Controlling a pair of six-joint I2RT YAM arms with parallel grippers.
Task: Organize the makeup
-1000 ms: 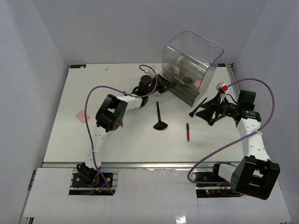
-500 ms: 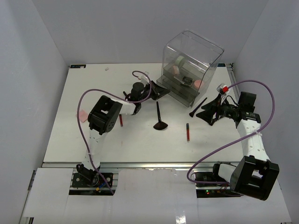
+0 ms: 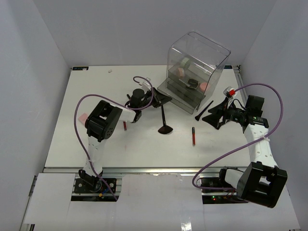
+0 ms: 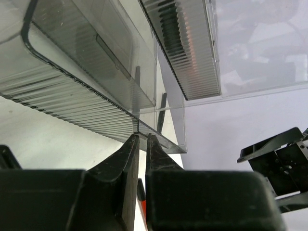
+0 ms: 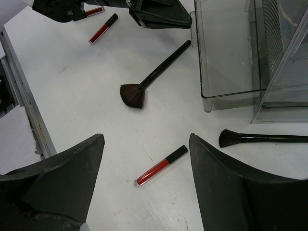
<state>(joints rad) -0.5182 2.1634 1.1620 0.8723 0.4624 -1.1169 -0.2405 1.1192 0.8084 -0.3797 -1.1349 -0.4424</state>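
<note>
My left gripper (image 4: 142, 139) has drawn back to the left, fingers pinched on the front lip of the drawer (image 5: 231, 94) — now pulled open — while my right gripper (image 5: 147, 144) hangs spread and empty above the fan brush (image 5: 144, 84), slim brush (image 5: 262, 138) and red stick (image 5: 161, 167) — all loose on the table (image 5: 86, 96), ready to load.

Through the clear plastic drawer box (image 3: 219, 57) the pinkish things inside are too blurred to name. From the right wrist, the black-handled round brush (image 5: 260, 138) runs off the picture's edge, and the left arm (image 5: 57, 8) half covers a dark-red gloss tube (image 5: 94, 10).
</note>
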